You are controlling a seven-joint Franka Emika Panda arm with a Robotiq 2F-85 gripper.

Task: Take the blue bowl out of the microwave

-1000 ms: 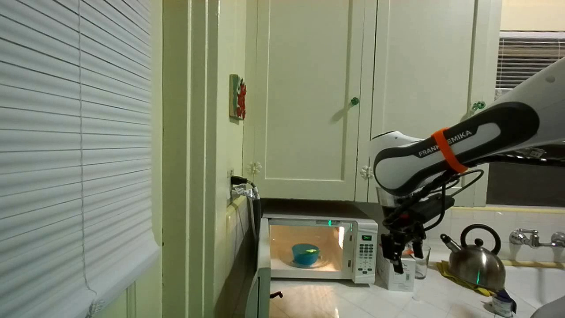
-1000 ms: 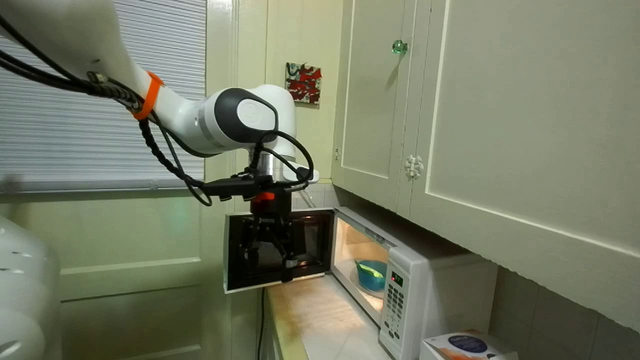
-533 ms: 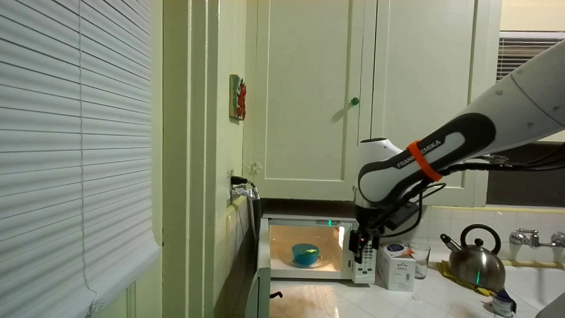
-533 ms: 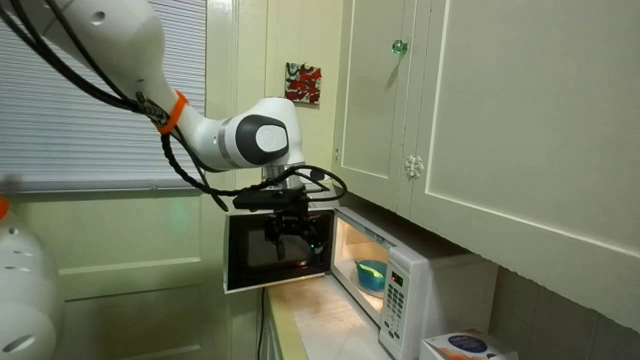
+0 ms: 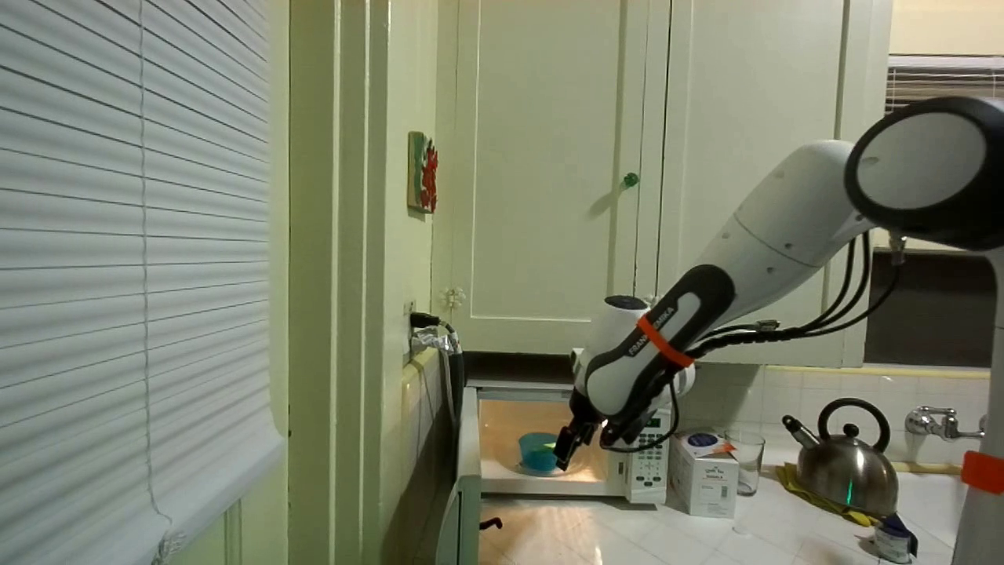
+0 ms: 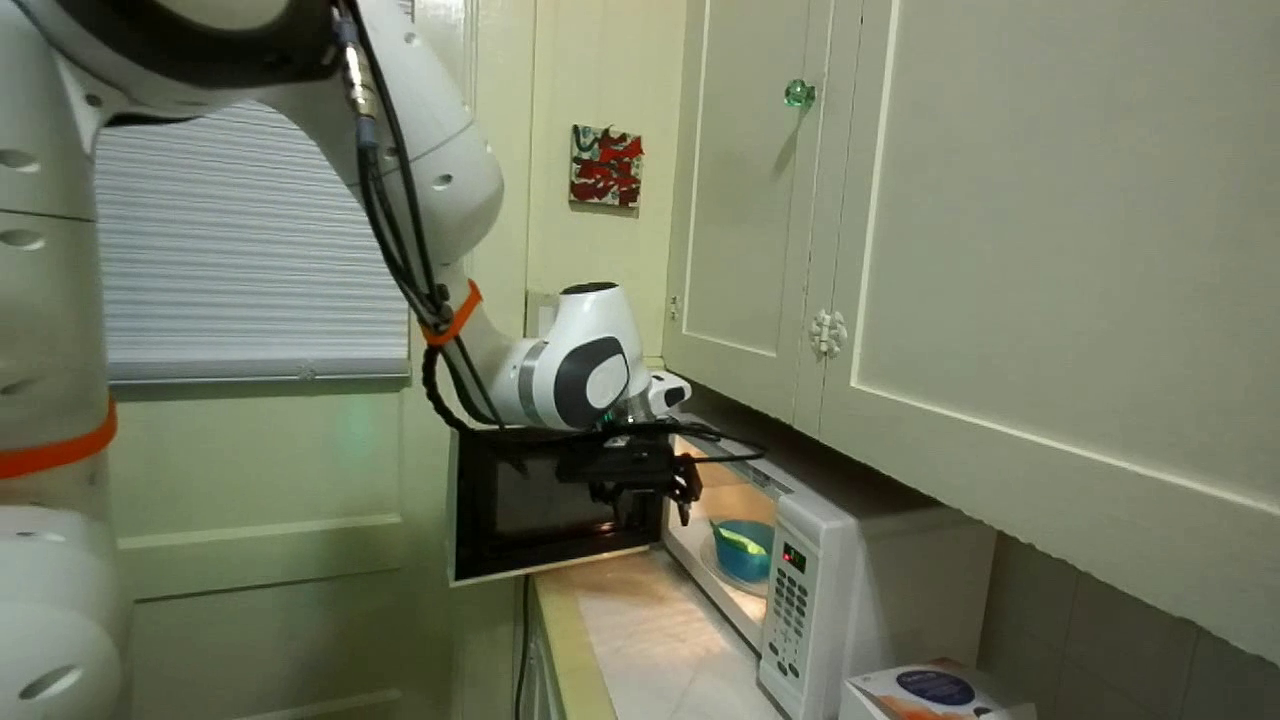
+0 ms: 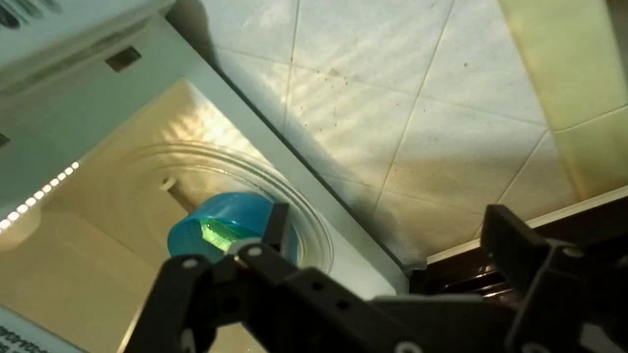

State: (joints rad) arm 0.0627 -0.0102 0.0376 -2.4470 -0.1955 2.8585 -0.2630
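1. One blue bowl point(image 6: 745, 562) sits inside the microwave point(image 6: 910, 580), on its glass turntable point(image 7: 309, 220), with something yellow-green point(image 7: 216, 234) in it.
2. Jaws: spread wide, holding nothing, tilted, in front of the microwave's opening; in an exterior view they show higher than the bowl.
3. Bowl and jaws: the bowl lies outside the gap. In the wrist view one fingertip point(image 7: 278, 228) covers part of the bowl, though whether they touch I cannot tell; the far fingertip point(image 7: 510, 240) is on the side of the microwave's open door point(image 6: 550, 510). Between the two show the microwave's front edge and the counter point(image 7: 456, 147).
4. The microwave is lit inside, its door swung well out from the front.
5. Outward from the microwave, on its control-panel side: a white box point(image 5: 706, 486) just beside it, then a clear glass point(image 5: 751, 463), then a metal kettle point(image 5: 847, 471) well apart.
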